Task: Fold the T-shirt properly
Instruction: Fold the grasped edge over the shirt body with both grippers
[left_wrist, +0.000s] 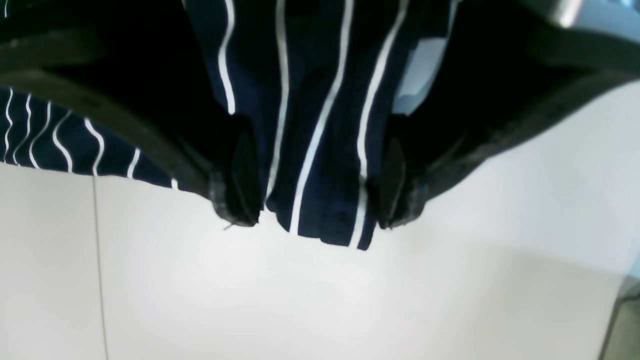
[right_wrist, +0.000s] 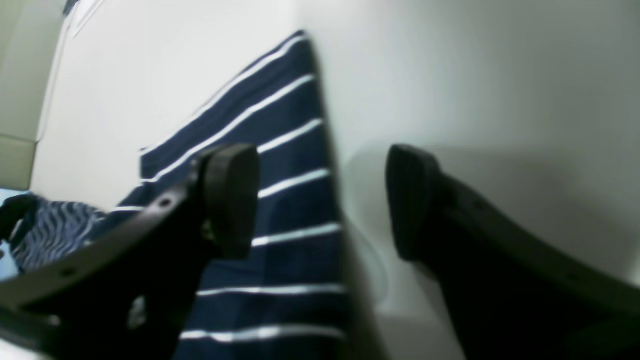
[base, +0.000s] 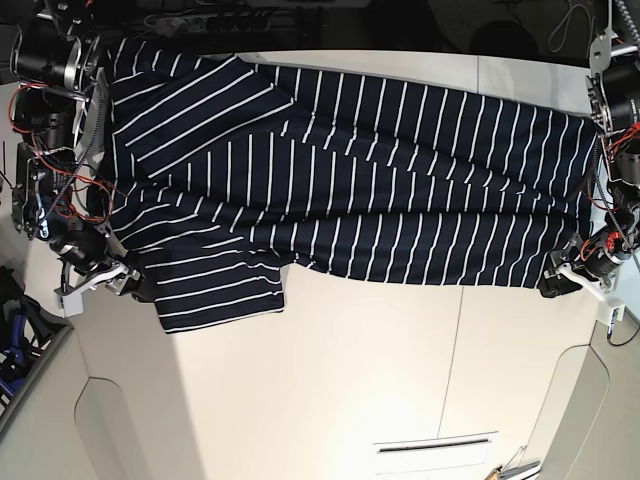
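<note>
The navy, white-striped T-shirt (base: 350, 180) lies spread across the back half of the white table (base: 350, 380), one sleeve hanging toward the front left. My left gripper (base: 553, 285) is at the shirt's right-hand edge. In its wrist view the left gripper (left_wrist: 317, 200) stands open, a fold of the T-shirt (left_wrist: 320, 125) filling the space between its fingers. My right gripper (base: 135, 285) is at the sleeve's left edge. Seen from the wrist, the right gripper (right_wrist: 320, 200) is open over the T-shirt (right_wrist: 280, 210) border, one fingertip (right_wrist: 232, 200) above cloth, the other above bare table (right_wrist: 450, 75).
Arm bases with red wiring (base: 45, 170) stand at the table's left rim, the other arm's base (base: 620, 110) at the right rim. Seam lines (base: 460, 340) cross the tabletop. A label slot (base: 435, 445) sits near the front edge.
</note>
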